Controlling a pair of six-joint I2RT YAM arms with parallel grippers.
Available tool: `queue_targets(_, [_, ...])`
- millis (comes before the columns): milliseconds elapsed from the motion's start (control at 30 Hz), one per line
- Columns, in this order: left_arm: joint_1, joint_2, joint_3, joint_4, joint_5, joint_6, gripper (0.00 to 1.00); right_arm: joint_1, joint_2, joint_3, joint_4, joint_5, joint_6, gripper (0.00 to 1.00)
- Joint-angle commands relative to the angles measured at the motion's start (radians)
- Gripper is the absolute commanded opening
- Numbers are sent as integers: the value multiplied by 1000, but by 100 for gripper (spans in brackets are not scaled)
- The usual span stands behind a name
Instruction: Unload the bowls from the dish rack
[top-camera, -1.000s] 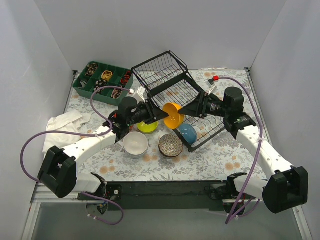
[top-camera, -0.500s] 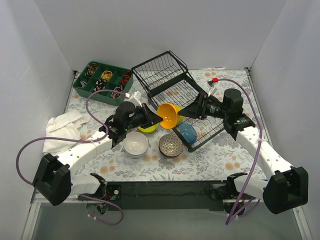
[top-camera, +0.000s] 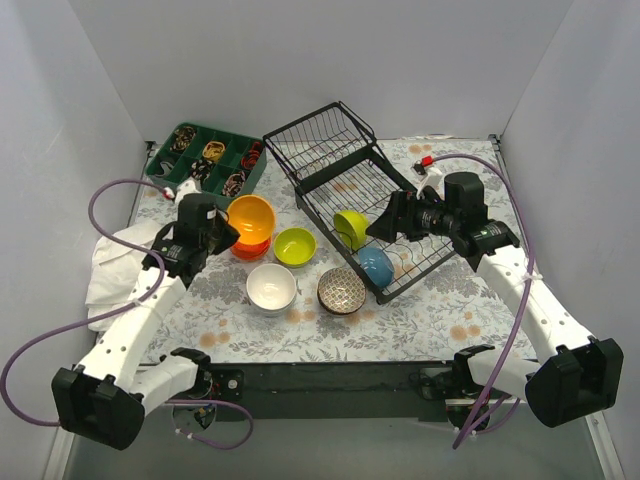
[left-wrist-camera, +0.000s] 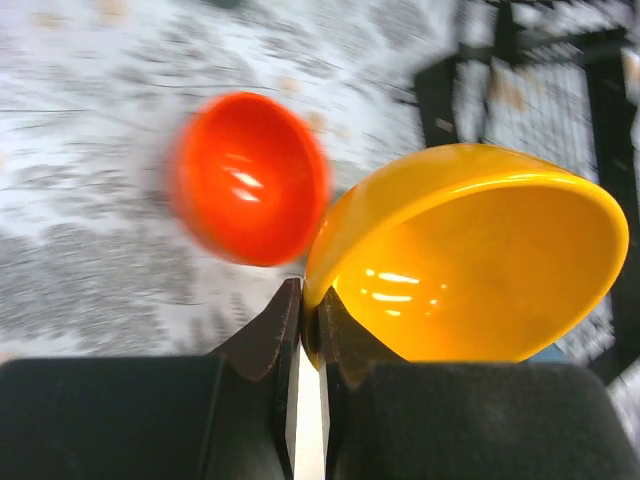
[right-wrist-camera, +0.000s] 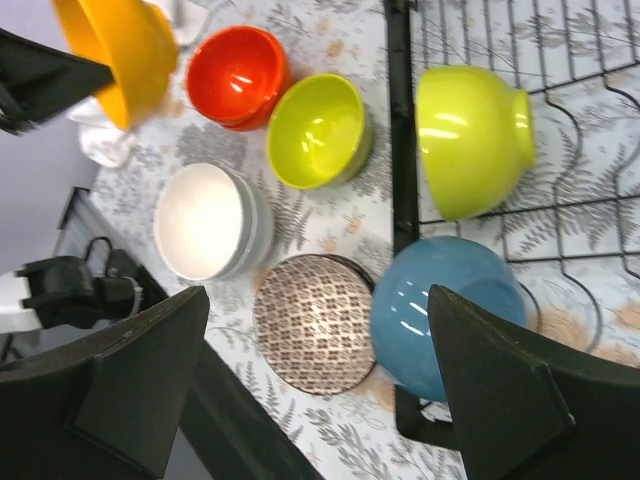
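Note:
The black wire dish rack (top-camera: 335, 165) stands at the back centre. It holds a lime bowl (top-camera: 350, 228) on its side and a blue bowl (top-camera: 375, 265) at its near end; both show in the right wrist view, lime (right-wrist-camera: 470, 135) and blue (right-wrist-camera: 440, 310). My left gripper (top-camera: 228, 230) is shut on the rim of a yellow-orange bowl (top-camera: 250, 214), held just above a red bowl (top-camera: 250, 248) on the table. The left wrist view shows the grip (left-wrist-camera: 310, 320), the yellow-orange bowl (left-wrist-camera: 470, 260) and the red bowl (left-wrist-camera: 250, 180). My right gripper (top-camera: 385, 222) is open and empty above the rack (right-wrist-camera: 318, 292).
On the table left of the rack sit a lime bowl (top-camera: 295, 246), a white bowl (top-camera: 271, 287) and a patterned bowl (top-camera: 341, 290). A green compartment tray (top-camera: 165, 178) stands at the back left. A white cloth (top-camera: 120, 255) lies at the left edge.
My left arm has swung left with the yellow-orange bowl, from the rack to above the red bowl. The lime bowl in the rack is now uncovered. My right gripper has drawn back slightly.

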Motion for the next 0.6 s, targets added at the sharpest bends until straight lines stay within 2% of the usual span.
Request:
queue_targets(0, [107,-50,41,-242,-157,30,0,-3,-1,48,-113,107,-122,99])
queue_targets(67, [140,-54,26,-294,-173,19,0,-3,2,50,-122,118,-130,99])
queue_targets(333, [249,-2,-14,-279,-85,47,0,-3,8,36,-130,109,-155,99])
queue_targets(567, [318,27,-26,-301,-71,33,0,-3,-12,12,-159,133,-191,98])
